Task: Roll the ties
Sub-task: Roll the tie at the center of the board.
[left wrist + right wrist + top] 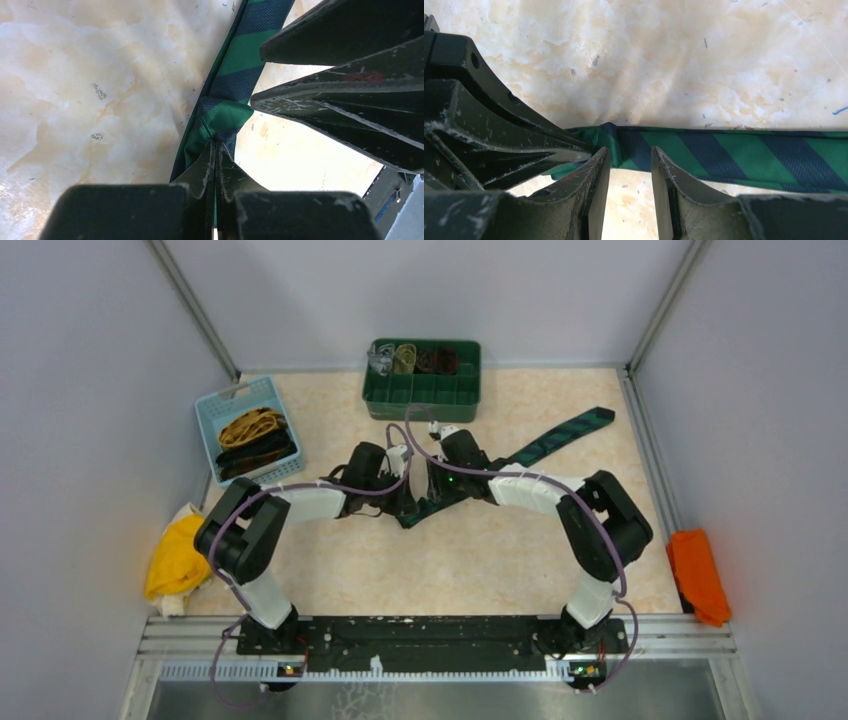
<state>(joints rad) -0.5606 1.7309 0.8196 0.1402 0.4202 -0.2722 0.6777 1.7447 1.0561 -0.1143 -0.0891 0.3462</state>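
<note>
We see the L gripper pinched tight on a folded bit of the green striped tie, approx mid-table. The R gripper sits right beside it, jaws apart w/ a clear gap. The tie crosses behind that gap and isn't clamped. The rest of it lies flat, running out toward the far right corner. Far left: blue basket w/ loose ties, yellow and black. Far centre: green tray w/ rolled ties in its back row. Yellow cloth at the left edge, orange cloth at the right.
</note>
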